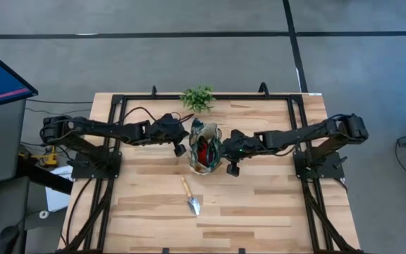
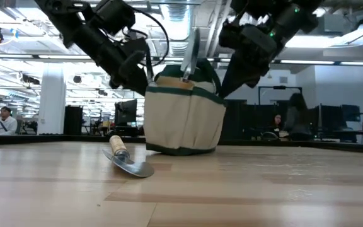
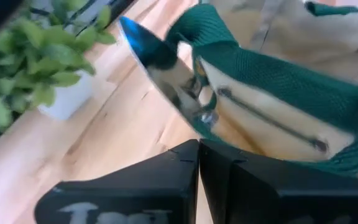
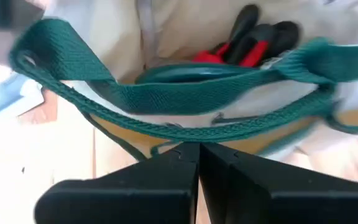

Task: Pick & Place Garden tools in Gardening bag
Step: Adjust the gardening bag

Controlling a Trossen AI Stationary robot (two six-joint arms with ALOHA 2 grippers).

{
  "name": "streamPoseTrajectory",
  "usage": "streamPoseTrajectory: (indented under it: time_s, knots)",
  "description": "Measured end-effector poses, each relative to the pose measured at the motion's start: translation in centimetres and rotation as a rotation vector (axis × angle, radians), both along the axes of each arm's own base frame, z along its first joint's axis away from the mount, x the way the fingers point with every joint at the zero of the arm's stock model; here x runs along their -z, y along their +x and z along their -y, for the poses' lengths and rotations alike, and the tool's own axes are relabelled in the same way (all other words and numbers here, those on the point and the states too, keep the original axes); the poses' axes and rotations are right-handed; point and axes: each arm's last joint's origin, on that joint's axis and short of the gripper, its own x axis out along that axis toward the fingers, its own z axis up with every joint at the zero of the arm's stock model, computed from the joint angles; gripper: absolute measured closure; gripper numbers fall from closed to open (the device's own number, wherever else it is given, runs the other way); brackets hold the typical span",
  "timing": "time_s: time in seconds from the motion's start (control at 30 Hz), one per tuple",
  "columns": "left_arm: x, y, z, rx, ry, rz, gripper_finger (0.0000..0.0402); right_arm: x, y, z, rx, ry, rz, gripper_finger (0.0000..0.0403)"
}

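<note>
The tan gardening bag (image 1: 205,149) with green trim stands by its base on the middle of the table. A silver trowel blade (image 3: 166,68) sticks up out of its mouth. Red-and-black shears (image 4: 253,43) lie inside. A wooden-handled trowel (image 1: 190,197) lies flat on the table nearer the front edge; it also shows in the low view (image 2: 126,161). My left gripper (image 3: 199,152) is shut at the bag's left side. My right gripper (image 4: 199,152) is shut at the bag's right rim. My left gripper's shut fingertips are at the green trim of the bag's left rim, slanting down from the table's left. I cannot tell whether any cloth is between them. My right gripper is shut at the green trim of the bag's right rim (image 4: 166,142), slanting down from the table's right. The fingers hide the place of contact, so I cannot tell how much cloth they have. The bag stays upright on the table.
A small leafy green plant in a white pot (image 1: 197,98) stands at the far edge, just behind the bag. It also shows in the left wrist view (image 3: 36,68). A black frame (image 1: 118,99) runs round the tabletop. Bare wood lies in front of the bag on either side of the trowel.
</note>
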Motion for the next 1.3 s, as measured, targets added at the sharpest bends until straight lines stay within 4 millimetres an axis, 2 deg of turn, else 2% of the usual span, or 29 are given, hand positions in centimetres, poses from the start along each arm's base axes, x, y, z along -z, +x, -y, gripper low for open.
streamPoseTrajectory:
  time_s: [0.23,0.4,0.53,0.63,0.9,1.3]
  knots:
    - [-3.5,-2.3,0.8,-0.004,0.026,0.076,0.0399,-2.8,-1.8,0.3,0.046,-0.048,0.017,0.0403]
    - [-5.7,-3.8,2.5,0.054,0.030,0.154,0.0399,-4.8,-2.5,0.4,0.042,-0.069,0.053,0.0403]
    - [-6.5,-4.5,4.2,0.108,-0.005,0.186,0.0399,-6.2,-2.5,0.6,0.010,-0.108,0.087,0.0403]
    - [-6.5,-4.3,5.9,0.158,-0.055,0.203,0.0399,-6.9,-1.9,1.3,0.010,-0.132,0.101,0.0403]
    - [-4.1,-2.9,10.2,0.163,-0.064,0.148,0.0399,-6.2,0.6,3.6,-0.013,-0.159,0.071,0.0403]
    - [-1.7,-0.4,13.4,0.227,-0.122,0.205,0.0399,-5.6,3.1,5.8,-0.044,-0.193,0.064,0.0403]
